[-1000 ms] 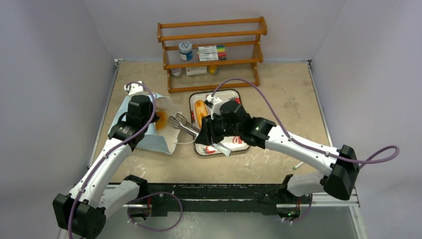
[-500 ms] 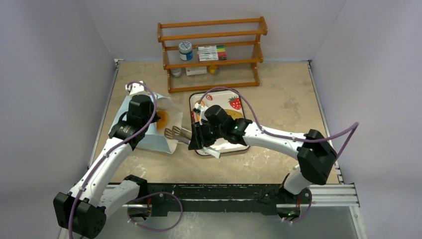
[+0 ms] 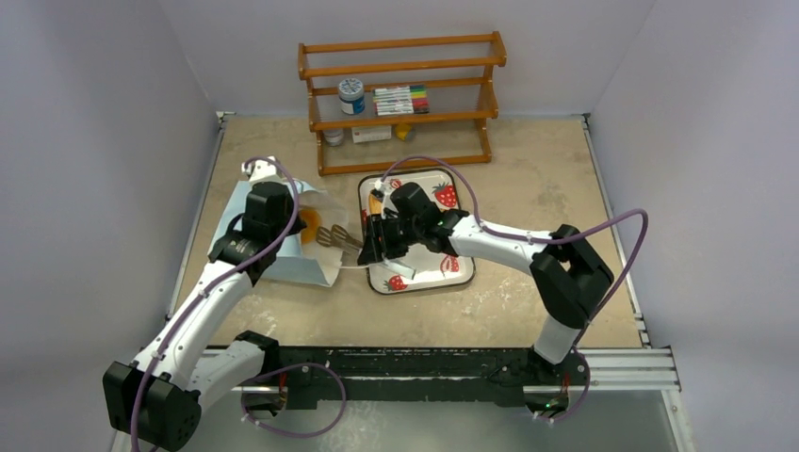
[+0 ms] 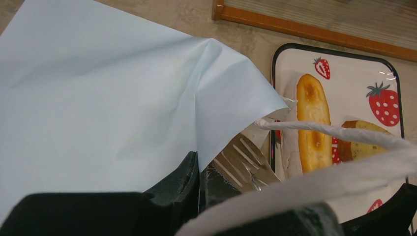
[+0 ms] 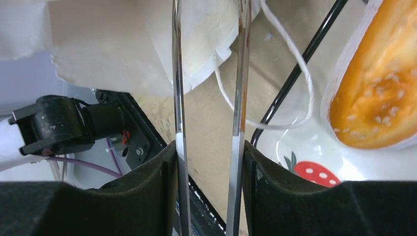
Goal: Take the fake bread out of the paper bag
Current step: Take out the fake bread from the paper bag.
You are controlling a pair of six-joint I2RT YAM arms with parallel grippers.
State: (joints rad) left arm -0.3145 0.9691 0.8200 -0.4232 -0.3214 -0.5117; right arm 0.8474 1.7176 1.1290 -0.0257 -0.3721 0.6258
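The light blue paper gift bag (image 3: 269, 259) lies flat on its side at the left of the beige table (image 3: 537, 188). Its long axis runs across the table and its white-lined mouth points right, straight at the white strawberry-print tray (image 3: 452, 235). The left gripper (image 4: 198, 169) is pinched together on the bag's upper edge, paper caught between its black fingers, and that holds the mouth agape. Inside, right at the opening, sits one orange-brown toy bread ring (image 3: 309, 224), and nothing else of the bag's contents can be made out. Over on the right, the right gripper (image 5: 209, 152) is clamped on a pair of silver metal tongs (image 3: 337, 237), both thin arms squeezed between its pads with a gap left between them. The tongs point left, and their fork-like tips are at the bag's mouth just beside the ring; whether they touch it I can't tell. The bag's thin white cord handle (image 4: 334, 132) trails out onto the tray's black rim. On the tray, a long golden toy loaf (image 4: 312, 123) lies along the edge nearest the bag, its length running near to far, with a golden-brown piece (image 4: 361, 142) just beside it, half hidden by the cord.
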